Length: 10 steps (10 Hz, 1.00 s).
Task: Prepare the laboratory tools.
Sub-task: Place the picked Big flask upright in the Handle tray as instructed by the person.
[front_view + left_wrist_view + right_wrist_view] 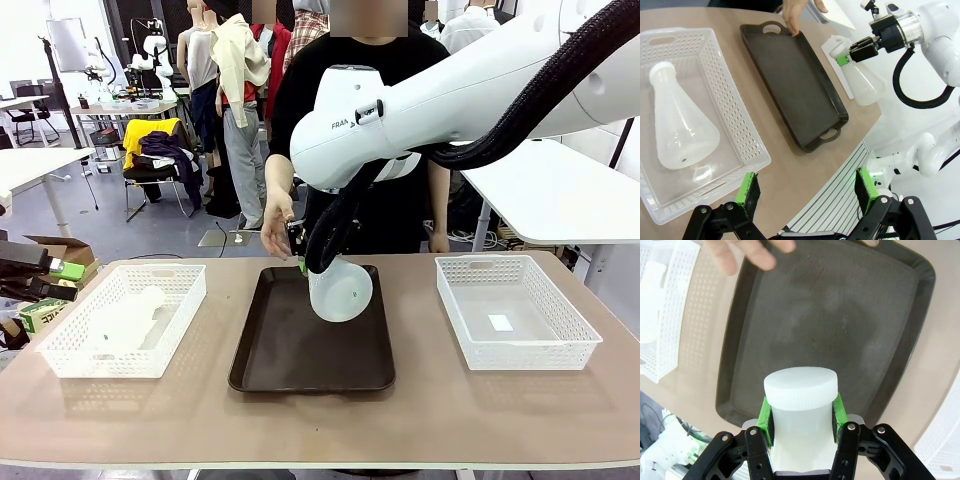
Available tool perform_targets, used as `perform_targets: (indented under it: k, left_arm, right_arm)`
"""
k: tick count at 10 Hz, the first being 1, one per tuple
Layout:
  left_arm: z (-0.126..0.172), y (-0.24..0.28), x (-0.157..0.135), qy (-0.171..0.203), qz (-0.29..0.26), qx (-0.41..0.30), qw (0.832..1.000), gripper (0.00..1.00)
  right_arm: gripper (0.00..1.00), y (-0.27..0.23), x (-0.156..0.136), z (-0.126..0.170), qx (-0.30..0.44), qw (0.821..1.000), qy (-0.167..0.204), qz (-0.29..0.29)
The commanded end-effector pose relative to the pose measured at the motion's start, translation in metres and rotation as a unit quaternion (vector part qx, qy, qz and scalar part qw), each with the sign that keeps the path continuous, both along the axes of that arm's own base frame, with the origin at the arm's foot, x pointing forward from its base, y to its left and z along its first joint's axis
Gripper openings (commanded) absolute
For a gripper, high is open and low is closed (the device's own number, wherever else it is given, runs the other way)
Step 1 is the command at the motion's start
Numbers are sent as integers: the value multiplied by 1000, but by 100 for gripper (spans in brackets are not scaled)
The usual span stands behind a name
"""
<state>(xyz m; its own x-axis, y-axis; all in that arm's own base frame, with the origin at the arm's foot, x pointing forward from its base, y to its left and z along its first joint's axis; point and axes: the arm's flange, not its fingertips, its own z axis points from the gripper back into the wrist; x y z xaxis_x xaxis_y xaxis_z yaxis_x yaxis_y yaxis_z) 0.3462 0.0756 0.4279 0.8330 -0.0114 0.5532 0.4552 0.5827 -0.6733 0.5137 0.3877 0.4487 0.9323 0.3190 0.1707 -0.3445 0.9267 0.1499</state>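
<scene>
My right gripper (303, 262) is shut on the neck of a frosted-white conical flask (340, 290), held tilted just above the dark brown tray (300, 370). In the right wrist view the green pads (766, 417) clamp the flask's neck (800, 390) below its cap, with the tray (840, 315) underneath. A second flask (680, 130) lies on its side in the left white mesh basket (730, 100). My left gripper (806, 187) hovers open to the left of that basket with nothing between its fingers. The held flask (860, 85) and right gripper (850, 54) show farther off.
A person stands across the table with one hand (277, 228) at the tray's far edge. A second white mesh basket (515, 345) stands at the right with only a small white label inside. Boxes (45, 280) sit off the table's left end.
</scene>
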Motion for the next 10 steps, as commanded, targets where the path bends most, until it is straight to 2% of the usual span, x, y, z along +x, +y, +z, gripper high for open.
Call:
perform_targets:
  k: [1, 3, 4, 6, 7, 8, 9, 10]
  left_arm:
    - [-1, 1, 0, -13, -4, -9, 1000, 100]
    - [-1, 1, 0, -13, -4, -9, 1000, 100]
    - [-1, 1, 0, -13, -4, -9, 1000, 100]
    - [-1, 1, 0, -13, -4, -9, 1000, 100]
    - [-1, 1, 0, -13, -4, -9, 1000, 100]
    - [-1, 1, 0, -13, -4, -9, 1000, 100]
    - [-1, 1, 0, -13, -4, -9, 1000, 100]
    - [-1, 1, 0, -13, -4, -9, 1000, 100]
  right_arm:
    - [0, 0, 0, 0, 0, 1000, 0, 0]
    - [0, -3, -5, 9, -8, 997, -49, 61]
    - [0, -4, -5, 14, 25, 991, -60, 113]
    - [0, -10, 5, 11, 105, 979, -50, 168]
    - [0, -12, 8, 8, 141, 967, -52, 205]
    - [0, -15, 11, 5, 200, 945, -52, 253]
    - [0, -18, 16, -1, 232, 933, -45, 272]
    - [0, -22, 19, -6, 292, 903, -50, 309]
